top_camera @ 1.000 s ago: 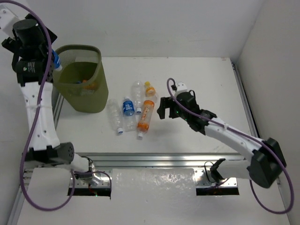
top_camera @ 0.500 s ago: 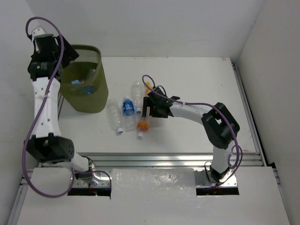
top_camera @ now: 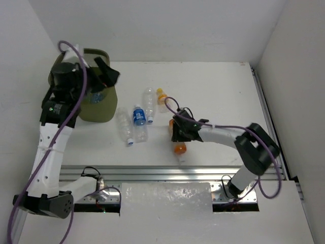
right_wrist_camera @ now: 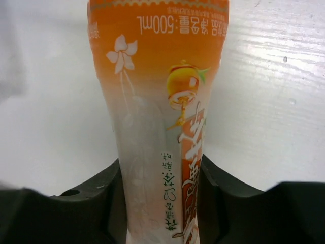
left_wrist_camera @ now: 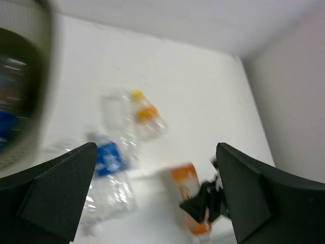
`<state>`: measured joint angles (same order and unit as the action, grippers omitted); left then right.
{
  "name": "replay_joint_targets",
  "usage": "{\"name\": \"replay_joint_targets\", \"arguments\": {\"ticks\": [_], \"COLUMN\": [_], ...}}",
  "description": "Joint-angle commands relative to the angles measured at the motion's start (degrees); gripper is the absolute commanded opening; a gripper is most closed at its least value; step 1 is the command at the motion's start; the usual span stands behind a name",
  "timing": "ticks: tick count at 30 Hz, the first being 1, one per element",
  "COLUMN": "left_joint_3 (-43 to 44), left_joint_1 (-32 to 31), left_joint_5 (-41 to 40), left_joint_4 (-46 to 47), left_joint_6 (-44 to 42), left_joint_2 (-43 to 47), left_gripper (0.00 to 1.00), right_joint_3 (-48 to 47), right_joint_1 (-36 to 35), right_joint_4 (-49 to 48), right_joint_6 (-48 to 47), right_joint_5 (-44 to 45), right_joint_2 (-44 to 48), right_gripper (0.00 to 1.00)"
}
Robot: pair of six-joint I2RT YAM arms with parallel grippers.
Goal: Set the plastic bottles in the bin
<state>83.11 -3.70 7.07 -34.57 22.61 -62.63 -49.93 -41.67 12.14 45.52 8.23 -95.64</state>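
Note:
My right gripper (top_camera: 177,133) is shut on a tall orange bottle (top_camera: 179,148), which juts toward the near edge. In the right wrist view the orange bottle (right_wrist_camera: 161,101) fills the frame, pinched between both jaws of the right gripper (right_wrist_camera: 160,201). A small orange bottle (top_camera: 161,96), a blue-labelled bottle (top_camera: 138,116) and clear bottles (top_camera: 124,127) lie mid-table. My left gripper (top_camera: 109,72) hangs open and empty over the right rim of the olive bin (top_camera: 101,111). The left wrist view shows the left gripper (left_wrist_camera: 157,203) with jaws wide apart above the blue-labelled bottle (left_wrist_camera: 106,157) and the held orange bottle (left_wrist_camera: 190,195).
The left arm covers much of the bin's mouth in the top view. White walls close in the table at the back, left and right. A metal rail (top_camera: 167,173) runs along the near edge.
My right gripper shut on the tall orange bottle and drew it out of the pile toward the near edge. The left arm swung from the bin's far-left side to its right rim.

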Motion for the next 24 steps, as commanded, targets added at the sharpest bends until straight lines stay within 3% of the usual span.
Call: {"name": "replay_joint_targets", "arguments": {"ticks": [1, 5, 8, 14, 18, 19, 20, 23, 24], "left_joint_3": [-5.58, -13.22, -15.69, -18.42, -19.56, -19.22, -18.87, -16.94, -16.67], "left_joint_1": [-8.03, -18.6, -24.76, -30.48, -33.99, -34.52, -35.05, -35.14, -35.14], "left_joint_5": [12.34, 19.1, 20.53, 23.6, 26.24, 26.24, 25.89, 24.23, 24.22], "left_joint_4": [7.64, 16.53, 23.48, 31.75, 38.24, 38.61, 38.44, 36.77, 36.42], "left_joint_6": [3.3, 7.35, 10.17, 13.42, 15.44, 15.36, 15.27, 14.83, 14.66], "left_joint_2": [0.14, -1.88, -3.2, -6.01, -8.29, -8.73, -9.69, -10.84, -10.85], "left_gripper": [1.0, 1.0, 1.0, 1.0, 0.99, 0.92, 0.78, 0.13, 0.07], "right_joint_3": [6.13, 15.55, 17.94, 15.92, 12.59, 11.45, 11.35, 12.57, 12.93], "right_joint_1": [-1.31, -1.22, -1.04, -1.13, -1.13, -1.13, -1.13, -1.13, -1.13], "right_joint_4": [-7.9, -21.86, -23.92, -25.32, -26.2, -26.47, -26.99, -31.11, -31.21], "right_joint_6": [-9.62, -20.8, -25.03, -26.36, -25.57, -25.48, -25.3, -24.51, -24.34], "right_joint_5": [-0.05, -5.85, -9.53, -18.57, -22.63, -24.99, -26.32, -29.32, -29.24], "right_joint_2": [13.75, 29.6, 38.82, 46.58, 46.59, 46.51, 46.77, 49.04, 49.75], "right_gripper": [0.2, 0.16, 0.16, 0.19, 0.2, 0.2, 0.21, 0.26, 0.27]}}
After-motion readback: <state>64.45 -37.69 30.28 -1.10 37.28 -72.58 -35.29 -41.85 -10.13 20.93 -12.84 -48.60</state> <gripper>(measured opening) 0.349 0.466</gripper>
